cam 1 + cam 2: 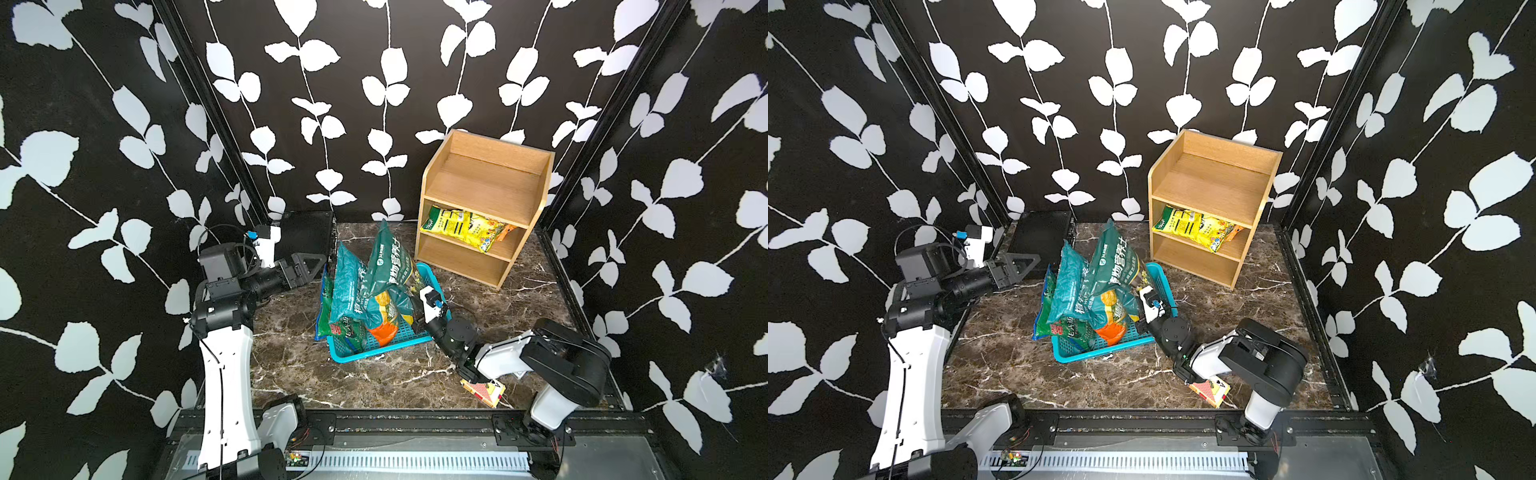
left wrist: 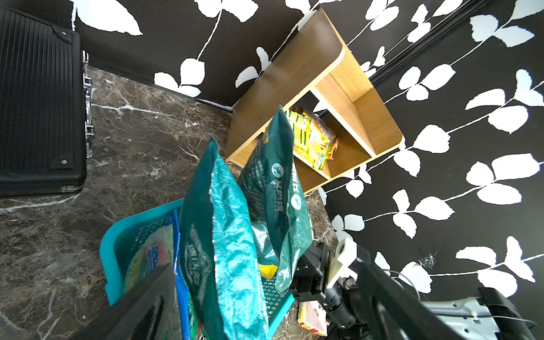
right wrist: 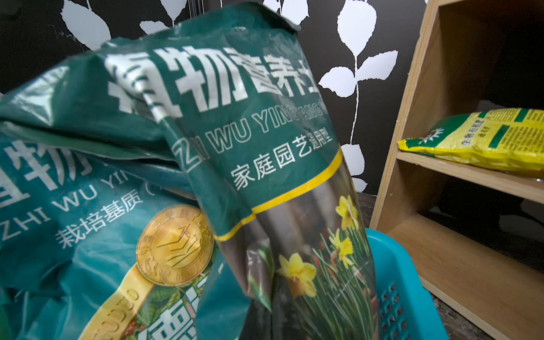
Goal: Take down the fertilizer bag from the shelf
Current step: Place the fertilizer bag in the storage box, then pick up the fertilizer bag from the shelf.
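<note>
Yellow plastic marks what we are after. In both top views the fertilizer bag (image 1: 465, 228) lies flat on the middle tier of the shelf (image 1: 486, 183), one end poking past the front edge. The shelf stands at about two o'clock on the marble table (image 1: 332, 382). At the centre the blue basket (image 1: 376, 354) props several teal bags (image 1: 386, 270) upright. The right gripper (image 1: 417, 319) sits low at the basket's three o'clock rim, jaws closed, hard by the nearest teal bag; whether it pinches anything we cannot tell. The left gripper (image 1: 309, 261) hovers at ten o'clock in front of the black case (image 1: 305, 235), touching nothing, and we cannot tell how its jaws stand. We judge it is parked there to leave the shelf side free. In the left wrist view the yellow bag (image 2: 312, 138) shows inside the shelf, beyond the tips of the teal bags. In the right wrist view a teal bag fills most of the frame and the fingers are out of sight. Past the basket rim, the yellow bag (image 3: 482, 138) rests on its tier. We judge the overhanging end the natural place to pinch. The right arm, being nearer, would have to open and rise to that tier.
</note>
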Action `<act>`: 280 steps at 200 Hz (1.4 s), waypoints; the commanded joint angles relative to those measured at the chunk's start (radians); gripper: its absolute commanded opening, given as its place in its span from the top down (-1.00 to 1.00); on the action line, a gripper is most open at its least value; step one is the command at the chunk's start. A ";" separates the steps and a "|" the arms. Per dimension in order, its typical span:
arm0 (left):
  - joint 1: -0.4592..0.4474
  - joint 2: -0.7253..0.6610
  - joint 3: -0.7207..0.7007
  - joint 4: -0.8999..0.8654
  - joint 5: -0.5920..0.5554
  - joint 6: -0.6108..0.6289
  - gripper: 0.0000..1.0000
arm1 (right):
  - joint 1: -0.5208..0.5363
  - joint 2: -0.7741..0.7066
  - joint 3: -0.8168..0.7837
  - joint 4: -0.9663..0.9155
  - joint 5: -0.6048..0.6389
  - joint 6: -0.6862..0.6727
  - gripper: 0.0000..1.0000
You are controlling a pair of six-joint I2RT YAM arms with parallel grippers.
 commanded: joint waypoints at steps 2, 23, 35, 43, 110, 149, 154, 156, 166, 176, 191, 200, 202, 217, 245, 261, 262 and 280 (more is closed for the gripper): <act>0.003 -0.016 0.017 -0.008 0.004 0.017 -0.97 | 0.007 0.064 -0.047 -0.110 -0.021 0.029 0.86; 0.004 -0.015 0.016 -0.008 0.003 0.018 -0.97 | 0.037 0.027 -0.042 -0.160 -0.021 0.014 0.46; 0.003 -0.015 0.016 -0.008 0.003 0.017 -0.97 | 0.057 -0.015 -0.034 -0.215 -0.013 0.006 0.15; 0.004 -0.015 0.017 -0.009 0.003 0.018 -0.97 | 0.069 -0.047 -0.027 -0.250 -0.016 -0.005 0.00; 0.003 -0.017 0.018 -0.009 0.003 0.019 -0.97 | 0.093 -0.462 0.041 -0.683 -0.119 -0.002 -0.41; 0.003 -0.016 0.016 -0.009 -0.005 0.019 -0.97 | 0.093 -0.835 -0.033 -0.863 0.046 0.092 -0.73; 0.004 -0.016 0.015 -0.009 -0.005 0.019 -0.97 | 0.093 -0.879 -0.027 -0.913 0.114 0.122 -0.81; 0.004 -0.014 0.015 -0.009 -0.006 0.019 -0.97 | 0.092 -0.896 -0.024 -0.935 0.142 0.139 -0.85; 0.003 -0.014 0.015 -0.009 -0.003 0.019 -0.97 | 0.092 -0.968 -0.003 -1.052 0.275 0.213 -0.99; 0.004 -0.014 0.017 -0.012 -0.006 0.020 -0.97 | 0.091 -1.019 0.024 -1.156 0.353 0.257 -0.99; 0.003 -0.019 0.018 -0.015 -0.007 0.024 -0.97 | 0.091 -1.060 0.063 -1.279 0.425 0.317 -0.99; 0.004 -0.022 0.016 -0.013 -0.010 0.022 -0.97 | 0.090 -1.066 0.071 -1.304 0.453 0.349 -0.99; 0.005 -0.023 0.015 -0.012 -0.011 0.022 -0.97 | 0.090 -1.065 0.072 -1.305 0.456 0.354 -0.99; 0.003 -0.026 0.009 -0.004 -0.014 0.017 -0.97 | 0.090 -1.044 0.059 -1.251 0.460 0.338 -0.99; 0.003 -0.024 0.008 -0.001 -0.006 0.014 -0.97 | 0.046 -0.956 0.096 -1.239 0.509 0.355 -1.00; 0.004 -0.026 0.006 0.001 -0.008 0.013 -0.97 | -0.030 -0.903 0.170 -1.319 0.444 0.412 -0.94; 0.004 -0.026 0.006 0.001 -0.008 0.013 -0.97 | -0.036 -0.899 0.176 -1.327 0.434 0.416 -0.93; 0.004 -0.024 0.006 0.000 -0.009 0.013 -0.97 | -0.172 -0.808 0.288 -1.449 0.264 0.527 -0.81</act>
